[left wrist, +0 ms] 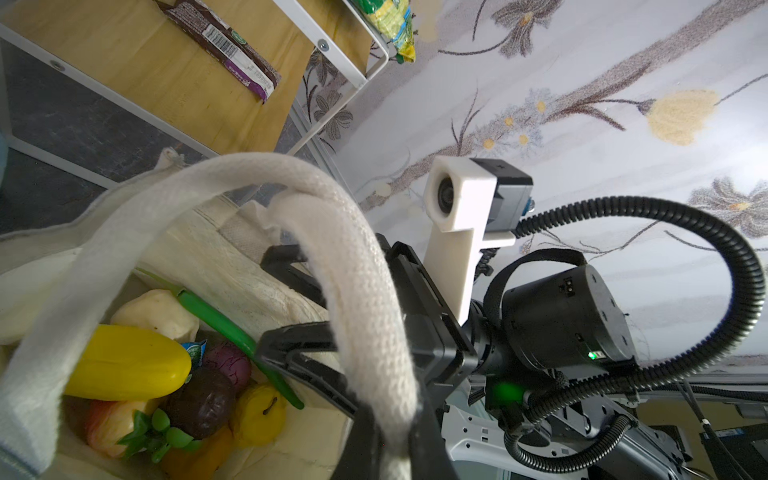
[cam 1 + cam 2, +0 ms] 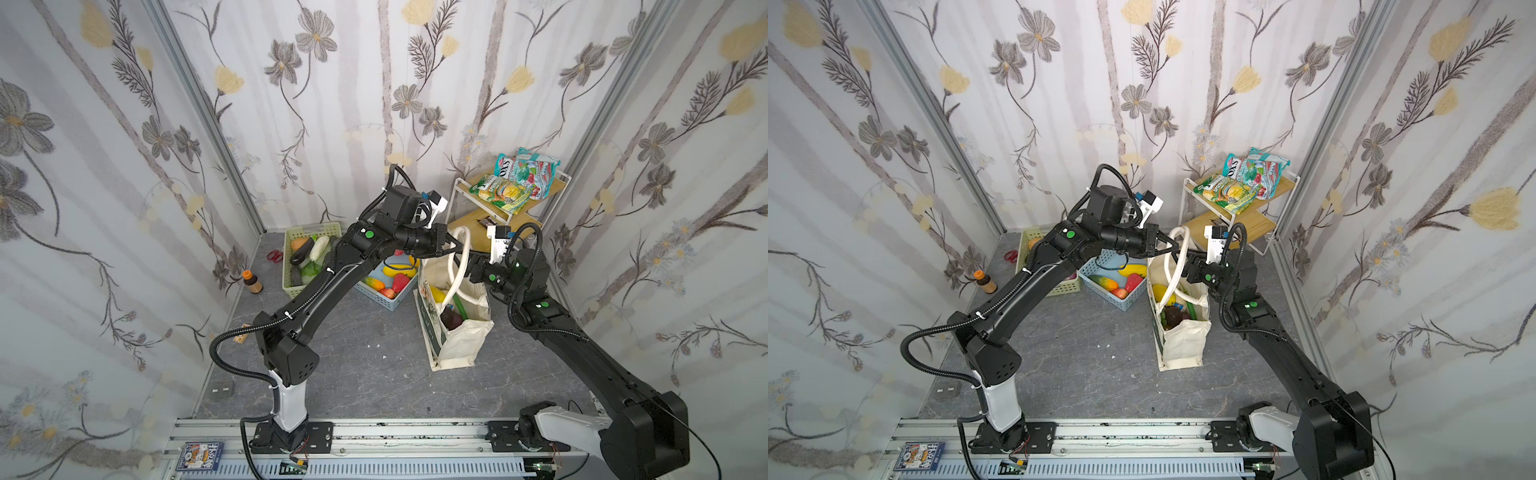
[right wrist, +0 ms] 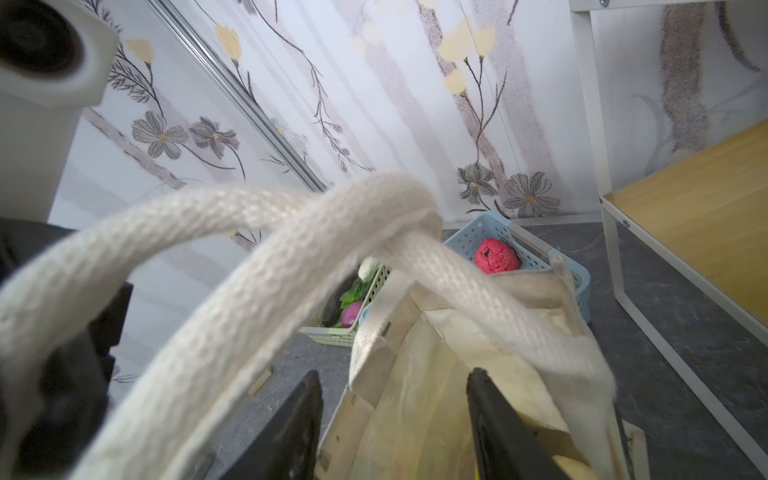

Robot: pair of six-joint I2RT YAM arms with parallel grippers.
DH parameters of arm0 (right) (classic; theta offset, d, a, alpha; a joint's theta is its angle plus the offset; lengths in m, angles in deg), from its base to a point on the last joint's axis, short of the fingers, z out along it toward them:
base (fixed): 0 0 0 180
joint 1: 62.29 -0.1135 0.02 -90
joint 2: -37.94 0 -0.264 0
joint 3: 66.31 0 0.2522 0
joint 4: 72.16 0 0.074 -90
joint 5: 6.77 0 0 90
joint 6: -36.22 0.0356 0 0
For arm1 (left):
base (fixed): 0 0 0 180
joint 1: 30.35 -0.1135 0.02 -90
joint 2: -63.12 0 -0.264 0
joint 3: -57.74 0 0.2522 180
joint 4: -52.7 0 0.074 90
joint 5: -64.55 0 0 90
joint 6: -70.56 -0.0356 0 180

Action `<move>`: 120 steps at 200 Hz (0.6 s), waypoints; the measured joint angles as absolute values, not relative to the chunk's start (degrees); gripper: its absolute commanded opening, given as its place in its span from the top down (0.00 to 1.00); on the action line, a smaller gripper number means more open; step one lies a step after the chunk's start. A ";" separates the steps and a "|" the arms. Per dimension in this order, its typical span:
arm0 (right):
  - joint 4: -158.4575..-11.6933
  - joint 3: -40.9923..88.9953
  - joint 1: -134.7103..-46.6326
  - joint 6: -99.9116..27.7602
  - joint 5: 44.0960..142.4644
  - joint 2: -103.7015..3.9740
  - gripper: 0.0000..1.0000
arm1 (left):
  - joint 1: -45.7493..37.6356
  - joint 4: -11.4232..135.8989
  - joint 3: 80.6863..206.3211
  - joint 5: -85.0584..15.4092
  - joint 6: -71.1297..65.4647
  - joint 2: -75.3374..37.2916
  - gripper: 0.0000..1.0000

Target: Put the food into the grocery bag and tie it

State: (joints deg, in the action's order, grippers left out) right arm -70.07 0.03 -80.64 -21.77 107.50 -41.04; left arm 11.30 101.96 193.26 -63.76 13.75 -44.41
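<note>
Right wrist: handles [image 3: 291, 249] before blue basket [image 3: 461, 245]

Teal snack bag [image 2: 505, 165] on top shelf [image 2: 555, 187]: white letters, apparently "OXS". Brown wrapper [image 1: 220, 41] on lower shelf [image 1: 124, 70]: barcode, digits unreadable. Other print illegible.

Your bag [image 2: 461, 345] stands right of centre, food [image 2: 451, 320] in it, handles [image 2: 461, 270] looped above. Just left of it you have a basket [image 2: 395, 305] — the second basket [image 2: 291, 270] sits farther left. Behind the bag, far right, the rack [image 2: 471, 222] carries packets [image 2: 515, 183]. A bottle [image 2: 252, 282] stands far left.
</note>
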 measured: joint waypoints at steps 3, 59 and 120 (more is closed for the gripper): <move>-69.94 0.55 -80.88 -21.15 107.48 -41.76 0.43 | 11.28 102.01 193.26 -63.82 13.75 -44.41 1.00; -68.52 4.13 -83.54 -12.61 104.00 -48.39 0.38 | 11.30 102.03 193.37 -64.28 13.75 -44.41 1.00; -62.22 5.75 -86.08 -5.24 100.59 -53.11 0.51 | 11.32 102.03 192.21 -64.59 13.40 -43.84 1.00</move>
